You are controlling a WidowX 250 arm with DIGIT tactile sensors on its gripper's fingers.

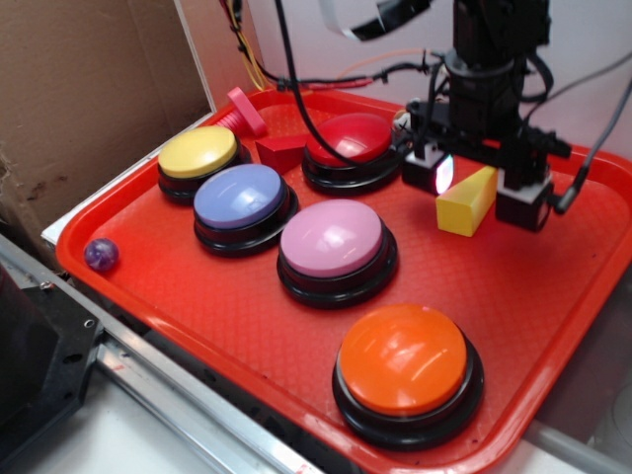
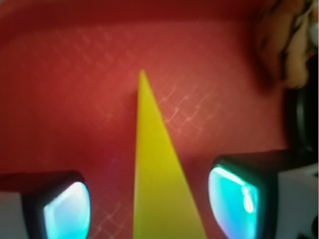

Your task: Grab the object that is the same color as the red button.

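No writing shows; pincer point(image 1: 482, 190) straddles yellow wedge point(image 1: 466, 201).

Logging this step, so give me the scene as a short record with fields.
tray: red tray
buttons: yellow, purple, pink, orange, red button
red block: left of red button
gripper: open, jaws either side of the yellow wedge
wedge grip: not closed
other: pink bolt, marble

Bright light from above — one sharp picture, one fuzzy.
Shiny white spots sit on the round buttons point(image 1: 332, 237) and dark shadows lie under them; the wrist view is blurry, with glowing blue-green finger pads point(image 2: 233, 201).
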